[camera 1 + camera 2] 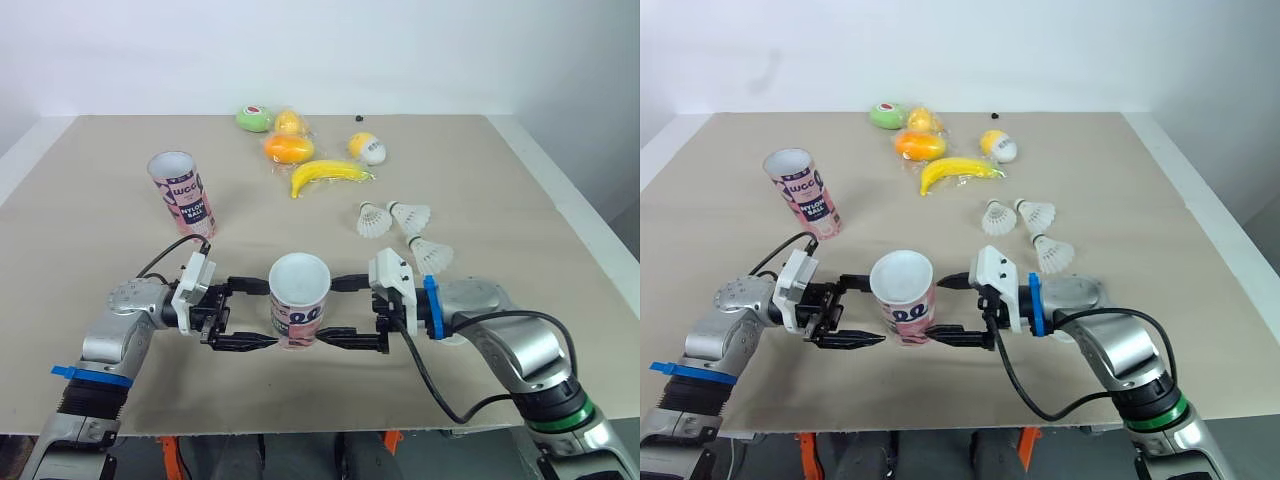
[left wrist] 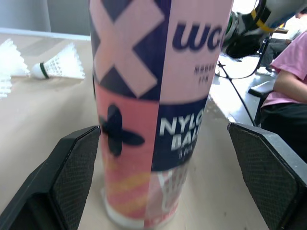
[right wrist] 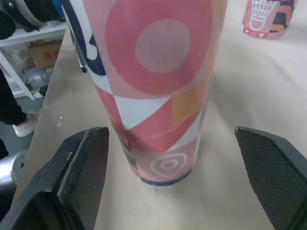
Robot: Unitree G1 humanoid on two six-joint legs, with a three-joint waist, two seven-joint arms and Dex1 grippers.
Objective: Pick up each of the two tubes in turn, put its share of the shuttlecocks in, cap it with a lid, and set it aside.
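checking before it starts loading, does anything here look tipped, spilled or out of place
Nothing is spilled or tipped: the near tube stands capped and the far tube open-topped. One oddity: the left gripper and right gripper both straddle the near tube, open. The banana is unrelated to the task.

The counter [image 1: 100, 250] carries two tubes, a near tube [image 1: 299, 300] and a far tube [image 1: 181, 192]. There are three shuttlecocks: first shuttlecock [image 1: 373, 220], second shuttlecock [image 1: 410, 214], third shuttlecock [image 1: 431, 254]. There is one banana [image 1: 328, 175]. Four rounded fruit-like pieces lie nearby: one green piece [image 1: 254, 118], two orange ones, upper orange piece [image 1: 288, 122] and lower orange piece [image 1: 287, 149], and one yellow-and-white piece [image 1: 366, 147]. There is one small black speck [image 1: 358, 118].
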